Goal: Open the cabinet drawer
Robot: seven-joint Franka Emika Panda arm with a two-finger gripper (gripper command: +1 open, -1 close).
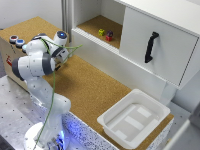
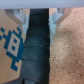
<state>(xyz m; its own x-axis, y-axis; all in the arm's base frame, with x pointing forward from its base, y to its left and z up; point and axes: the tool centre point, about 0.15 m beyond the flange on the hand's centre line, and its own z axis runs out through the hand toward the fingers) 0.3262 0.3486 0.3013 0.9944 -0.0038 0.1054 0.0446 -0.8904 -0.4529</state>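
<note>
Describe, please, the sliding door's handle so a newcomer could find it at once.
Look at the white cabinet on the exterior view's right. Its large flat sliding door carries one black bar handle, set upright. Nothing else on that panel is dark.

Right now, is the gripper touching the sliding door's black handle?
No. In the exterior view the black handle stands alone on the cabinet's sliding door, the arm far off.

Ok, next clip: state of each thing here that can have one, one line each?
cabinet sliding door: covers the cabinet's right side, handle untouched; whether shut or part open, cannot tell.
black bar handle: upright on the sliding door, nothing gripping it.
cabinet shelf: open-fronted, small coloured blocks on it.
white plastic bin: upright on the cork table, empty.
gripper: closed on a dark object.
</note>
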